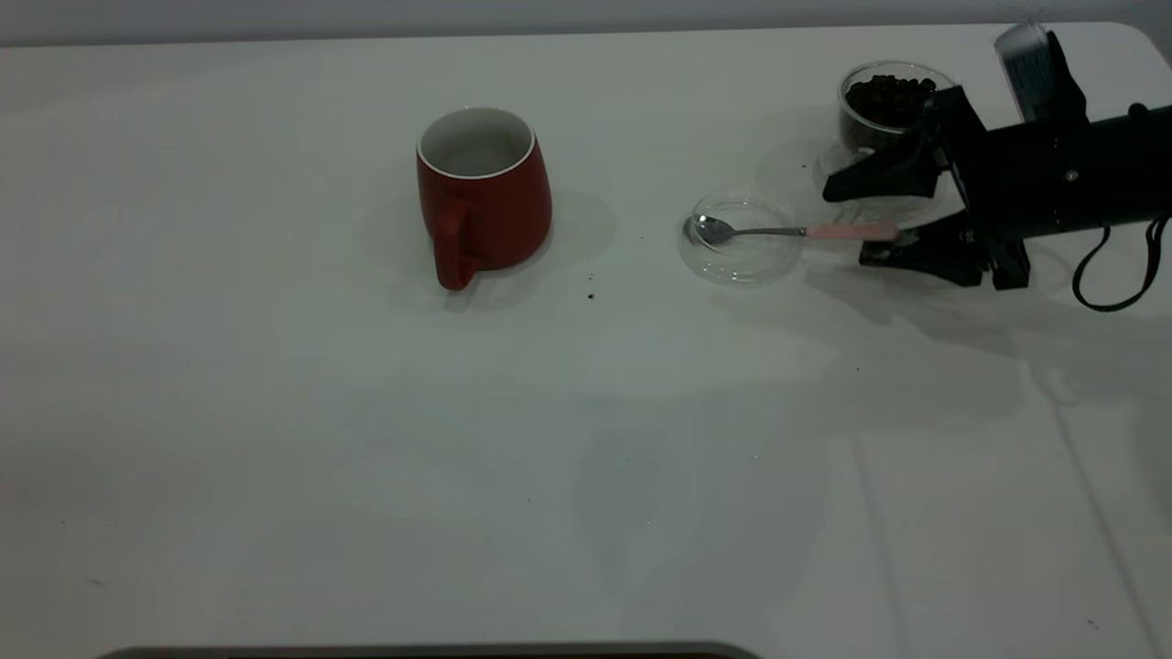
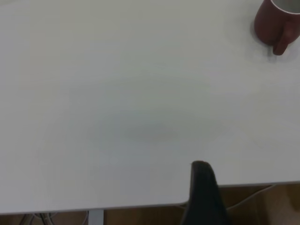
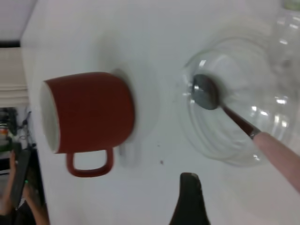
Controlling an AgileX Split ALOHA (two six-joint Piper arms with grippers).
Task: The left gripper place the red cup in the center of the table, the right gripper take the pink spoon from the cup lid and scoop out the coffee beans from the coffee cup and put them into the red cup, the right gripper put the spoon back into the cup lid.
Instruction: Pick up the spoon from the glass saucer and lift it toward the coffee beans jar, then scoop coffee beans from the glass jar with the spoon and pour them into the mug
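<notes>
The red cup stands upright near the middle of the table, its handle toward the front, and shows again in the right wrist view. The pink spoon lies with its metal bowl in the cup lid and its handle pointing right. My right gripper is open, one finger on each side of the pink handle's end. Behind it is the coffee cup holding coffee beans. Of my left gripper only one black finger shows, over the table's edge, far from the red cup.
A few dark specks lie on the table between the red cup and the lid. A black cable loops under the right arm. Bare tabletop spreads across the front and left.
</notes>
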